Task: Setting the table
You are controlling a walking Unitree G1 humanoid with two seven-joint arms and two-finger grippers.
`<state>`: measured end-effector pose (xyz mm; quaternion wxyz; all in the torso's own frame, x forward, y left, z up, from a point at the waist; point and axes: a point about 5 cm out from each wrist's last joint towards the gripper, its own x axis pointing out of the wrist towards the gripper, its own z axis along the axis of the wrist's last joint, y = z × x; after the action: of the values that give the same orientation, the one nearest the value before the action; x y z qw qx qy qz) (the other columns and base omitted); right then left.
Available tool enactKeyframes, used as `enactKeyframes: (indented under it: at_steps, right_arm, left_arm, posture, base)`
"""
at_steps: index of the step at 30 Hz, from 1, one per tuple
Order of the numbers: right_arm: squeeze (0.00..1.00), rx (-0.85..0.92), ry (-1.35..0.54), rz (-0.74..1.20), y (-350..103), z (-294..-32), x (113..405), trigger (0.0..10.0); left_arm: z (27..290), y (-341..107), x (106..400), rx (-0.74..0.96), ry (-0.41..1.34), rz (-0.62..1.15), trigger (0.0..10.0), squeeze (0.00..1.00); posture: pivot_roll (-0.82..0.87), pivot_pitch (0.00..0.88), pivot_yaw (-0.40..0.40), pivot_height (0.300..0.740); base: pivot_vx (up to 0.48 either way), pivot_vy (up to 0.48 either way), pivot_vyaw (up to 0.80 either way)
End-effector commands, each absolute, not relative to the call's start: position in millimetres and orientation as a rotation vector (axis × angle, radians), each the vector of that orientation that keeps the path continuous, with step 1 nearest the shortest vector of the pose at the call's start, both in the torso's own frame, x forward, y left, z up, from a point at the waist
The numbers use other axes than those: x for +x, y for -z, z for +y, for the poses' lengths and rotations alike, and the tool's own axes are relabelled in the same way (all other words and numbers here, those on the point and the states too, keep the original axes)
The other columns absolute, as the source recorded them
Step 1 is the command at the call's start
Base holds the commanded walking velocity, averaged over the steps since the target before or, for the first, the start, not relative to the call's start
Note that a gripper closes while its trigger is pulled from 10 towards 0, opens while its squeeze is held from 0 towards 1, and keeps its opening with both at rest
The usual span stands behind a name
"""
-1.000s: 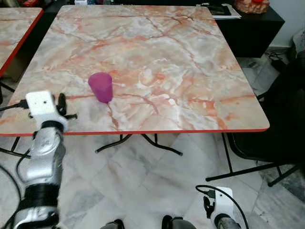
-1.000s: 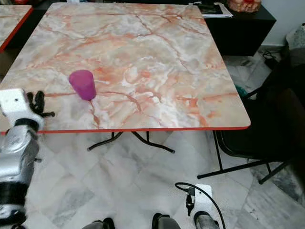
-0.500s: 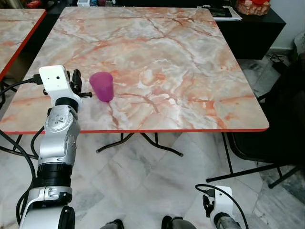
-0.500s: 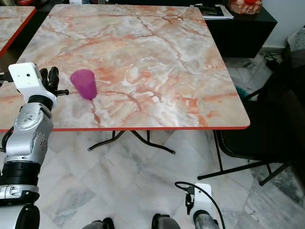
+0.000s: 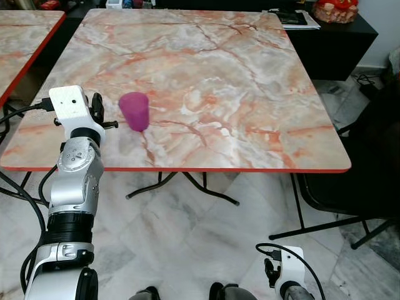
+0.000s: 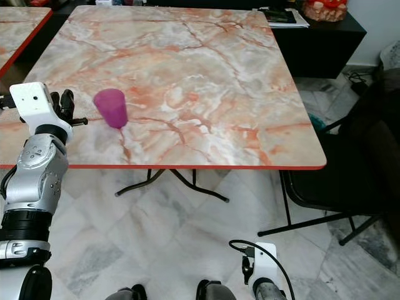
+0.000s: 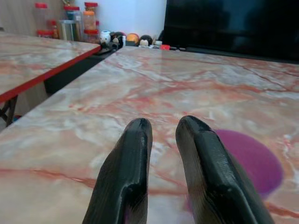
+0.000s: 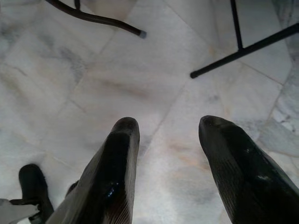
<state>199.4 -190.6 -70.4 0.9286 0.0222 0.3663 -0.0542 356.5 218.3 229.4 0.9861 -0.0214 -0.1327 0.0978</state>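
Here, at the far left, the corner of a second red-edged marble table point(image 5: 25, 28) juts in, bare on the part that shows. Next comes the left gripper point(image 7: 163, 128), raised on its silver arm over the near left edge of the main table; its two long black fingers point(image 7: 128, 158) sit close together with a slim gap, narrower than the cup and holding nothing. In its wrist view the purple plastic cup point(image 5: 134, 111) lies just past and to one side of the fingertips, so the claw is beside the cup, not around it, and apart from it. That low, level approach looks chosen for a side grasp on the cup wall, though the fingers would need to spread first.

The cup stands mouth-up on the square pink-and-white marble table with a red rim point(image 5: 262, 170), near the left front corner, probably parked there within easy reach of that arm. To count as set, it would likely need moving to a place setting.

Further right the tabletop is bare marble. Down by the floor, the right gripper point(image 8: 163, 128) hangs idle over the pale stone tiles point(image 8: 93, 79), its fingers spread wide and empty. A black chair point(image 6: 356, 169) stands at the table's right side.
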Motion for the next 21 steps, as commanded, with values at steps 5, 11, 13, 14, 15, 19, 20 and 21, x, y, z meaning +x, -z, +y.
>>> enactKeyframes:
  at_steps: [5, 11, 13, 14, 15, 19, 20, 21]
  right_arm:
    - [0.0, 0.057, 0.127, 0.781, 75.1, -194.2, 190.2, 10.0]
    - [0.0, 0.058, 0.125, 0.785, 75.1, -194.5, 190.4, 10.0]
    - [0.0, 0.059, 0.127, 0.785, 75.1, -194.5, 190.5, 10.0]
    - [0.0, 0.059, 0.127, 0.786, 75.1, -194.5, 190.6, 10.0]
    - [0.0, 0.06, 0.127, 0.785, 75.1, -194.5, 190.6, 10.0]
    - [0.0, 0.05, 0.123, 0.786, 75.0, -194.6, 190.8, 10.0]
    - [0.0, 0.042, 0.119, 0.786, 74.8, -194.9, 191.1, 10.0]
    - [0.0, 0.039, 0.117, 0.788, 74.8, -194.9, 191.1, 10.0]
  left_arm:
    - [226.0, -226.0, 357.8, -0.02, -0.238, -0.226, 10.0, 0.0]
    - [223.1, -228.5, 358.7, -0.002, -0.211, -0.226, 10.0, 0.0]
    - [223.6, -228.6, 358.5, -0.005, -0.218, -0.225, 10.0, 0.0]
    - [224.0, -228.6, 358.4, -0.006, -0.221, -0.224, 10.0, 0.0]
    - [224.3, -228.6, 358.2, -0.004, -0.222, -0.223, 10.0, 0.0]
    - [228.8, -228.3, 357.0, -0.005, -0.251, -0.223, 10.0, 0.0]
    - [229.2, -228.6, 357.0, -0.003, -0.25, -0.224, 10.0, 0.0]
    - [229.3, -228.6, 357.0, -0.003, -0.249, -0.224, 10.0, 0.0]
  posture:
    - [-0.05, 0.161, -0.058, 0.74]
    - [-0.04, 0.172, -0.061, 0.74]
    - [-0.05, 0.177, -0.063, 0.74]
    - [-0.05, 0.179, -0.063, 0.74]
    - [-0.05, 0.179, -0.063, 0.74]
    - [-0.05, 0.179, -0.063, 0.74]
    - [-0.05, 0.181, -0.065, 0.74]
    - [-0.05, 0.181, -0.065, 0.74]
  base:
    - [0.0, -0.048, 0.0]
    - [0.0, 0.0, 0.0]
    - [0.0, 0.0, 0.0]
    - [0.0, 0.0, 0.0]
    - [0.0, 0.0, 0.0]
    - [0.0, -0.085, 0.0]
    - [0.0, -0.442, 0.0]
    - [0.0, -0.446, 0.0]
